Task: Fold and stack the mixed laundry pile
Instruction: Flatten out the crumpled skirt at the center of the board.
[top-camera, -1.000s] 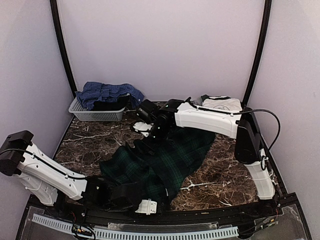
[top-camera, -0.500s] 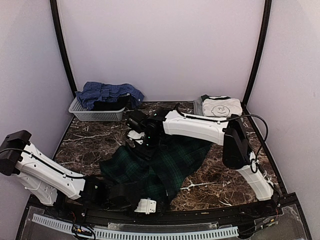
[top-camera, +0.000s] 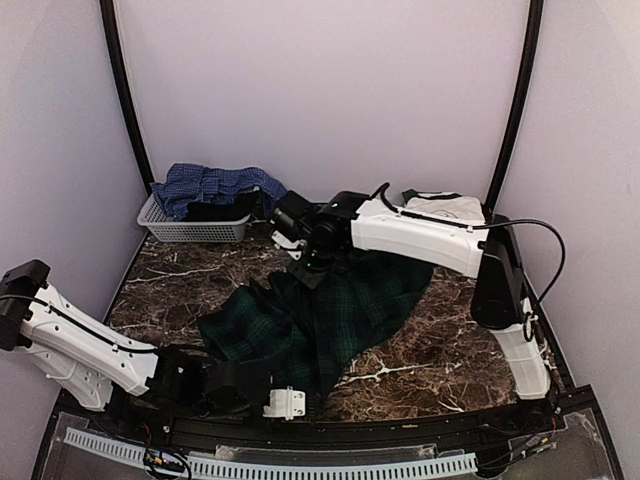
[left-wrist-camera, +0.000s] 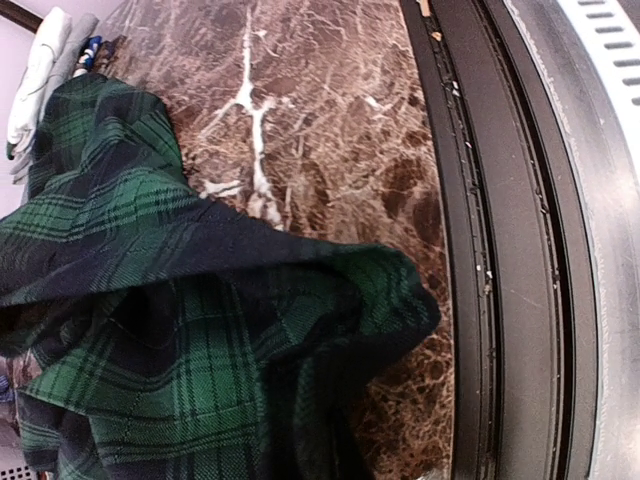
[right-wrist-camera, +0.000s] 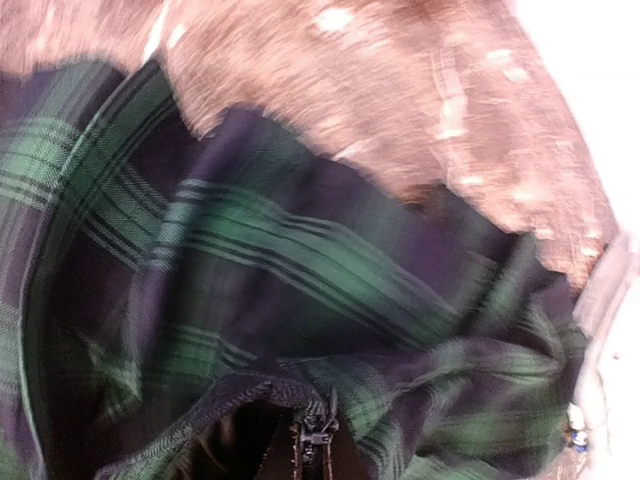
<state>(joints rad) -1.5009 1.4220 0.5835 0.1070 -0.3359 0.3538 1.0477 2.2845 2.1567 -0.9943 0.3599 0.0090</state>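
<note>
At ten o'clock on the marble table (top-camera: 455, 350), the blue checked shirt (top-camera: 215, 185) and a dark item (top-camera: 222, 212) are seen heaped in the slatted basket (top-camera: 185, 231), touched by neither arm.

At about seven o'clock, on the near edge, the left gripper (top-camera: 285, 403) is kept clenched. Its fingers are not shown in its own wrist view, but tartan cloth is bunched right up to the lens, so the near hem is judged to be pinched. The gripper has been lifted slightly over the last second.

The dark green tartan skirt (top-camera: 345, 310) is spread crumpled over the middle of the table, from six o'clock towards two. The main change is found at its far edge, near twelve o'clock. The right gripper (top-camera: 303, 262), released and set lower on the cloth half a second ago, is now clamped on that edge. The fabric is pulled up into a peak beneath it as the arm is drawn back. The skirt is thus held at two opposite ends, which is judged to let it be stretched flat before folding.

At two o'clock the white tee (top-camera: 445, 208) is seen lying folded, so one garment is taken as done.
</note>
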